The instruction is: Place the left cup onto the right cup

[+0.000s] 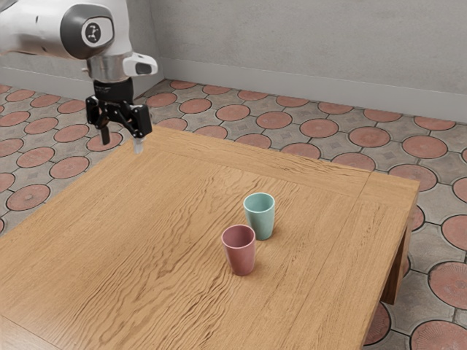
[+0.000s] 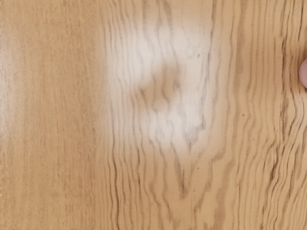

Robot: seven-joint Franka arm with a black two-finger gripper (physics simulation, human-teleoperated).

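Claw [image 1: 122,137] open, empty, above table [image 1: 146,240], well apart from teal cup [image 1: 260,214], toward exterior view's upper left | pink cup [image 1: 239,249] upright, just beside teal cup, camera side | likely pick: pink cup, lower right of claw

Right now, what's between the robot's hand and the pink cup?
Just bare wooden table lies between the hand and the pink cup, seen in the exterior view.

Plain room: tiled floor [image 1: 306,127], wooden table [image 1: 146,240]
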